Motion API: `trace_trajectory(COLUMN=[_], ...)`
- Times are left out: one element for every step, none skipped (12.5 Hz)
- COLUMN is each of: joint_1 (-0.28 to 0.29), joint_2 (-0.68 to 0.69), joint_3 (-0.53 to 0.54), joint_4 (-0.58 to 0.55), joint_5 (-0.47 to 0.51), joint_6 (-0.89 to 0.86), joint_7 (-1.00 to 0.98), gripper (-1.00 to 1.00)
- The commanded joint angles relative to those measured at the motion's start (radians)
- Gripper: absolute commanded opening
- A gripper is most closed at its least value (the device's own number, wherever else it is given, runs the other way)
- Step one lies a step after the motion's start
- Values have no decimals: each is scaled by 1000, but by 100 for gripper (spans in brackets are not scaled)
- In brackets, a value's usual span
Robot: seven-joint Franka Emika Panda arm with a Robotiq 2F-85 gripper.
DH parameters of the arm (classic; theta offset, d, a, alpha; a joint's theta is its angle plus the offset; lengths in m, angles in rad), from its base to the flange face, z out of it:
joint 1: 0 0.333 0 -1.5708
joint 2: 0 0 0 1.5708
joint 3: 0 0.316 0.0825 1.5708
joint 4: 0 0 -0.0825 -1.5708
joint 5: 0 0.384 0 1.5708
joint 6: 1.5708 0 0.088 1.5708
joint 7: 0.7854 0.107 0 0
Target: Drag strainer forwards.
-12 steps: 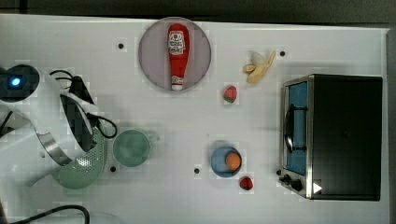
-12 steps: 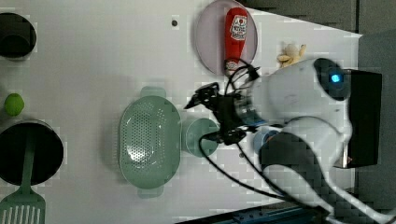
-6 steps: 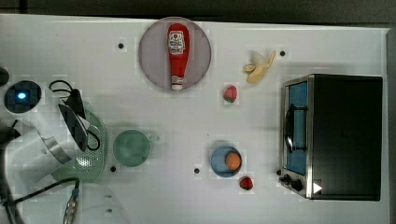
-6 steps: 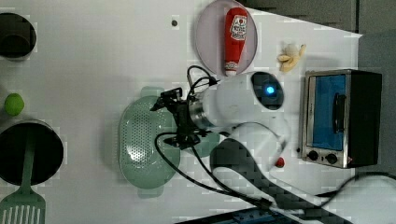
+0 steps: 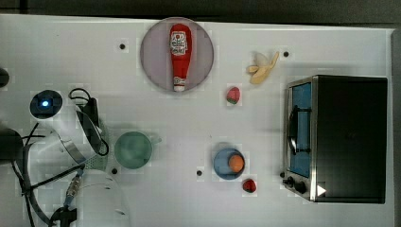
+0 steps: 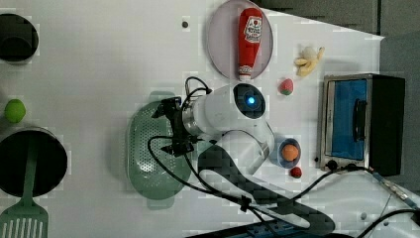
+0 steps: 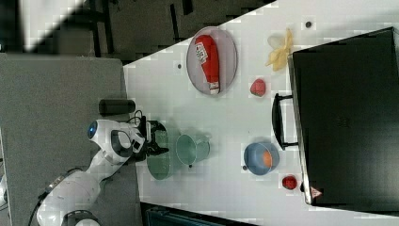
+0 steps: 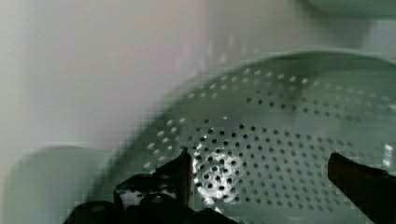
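Note:
The strainer (image 6: 151,163), a pale mint-green oval colander dotted with small holes, lies on the white table at the left view's lower middle. My gripper (image 6: 166,128) hangs over the strainer's upper half, open, with nothing between its fingers. In the wrist view the holed bowl of the strainer (image 8: 289,116) lies just below the gripper (image 8: 259,163), and one dark fingertip (image 8: 182,163) stands near the bowl's inner wall. The right view shows the gripper (image 7: 155,139) above the strainer (image 7: 161,165). In the top view the arm covers most of the strainer (image 5: 97,161).
A darker green cup (image 5: 133,150) stands right beside the strainer. Farther off are a ketchup bottle (image 5: 179,54) on a round plate (image 5: 151,52), a banana (image 5: 262,68), a blue bowl (image 5: 221,166) and a toaster oven (image 5: 340,137). A black pot (image 6: 29,161) sits at the left view's left.
The arm has come down towards the strainer. The gripper stayed open.

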Motion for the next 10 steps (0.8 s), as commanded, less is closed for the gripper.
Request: trace_trajectory(joint_1=[68, 82, 92, 98, 103, 105, 106, 106, 106, 106], joint_2=[-18, -12, -6, 4, 16, 31, 50, 73, 95, 118], joint_3=[-46, -65, -81, -95, -107, -115, -118, -120, -123, -127], joint_4=[61, 71, 83, 101, 119, 143, 173, 206, 245, 283], joint_5=[-1, -1, -1, -1, -1, -1, -1, -1, -1, -1], joint_6=[45, 44, 48, 48, 47, 50, 49, 50, 50, 47], joint_7=[54, 54, 54, 54, 54, 54, 54, 54, 54, 54], gripper=[100, 100, 100, 100, 100, 100, 100, 100, 100, 100])
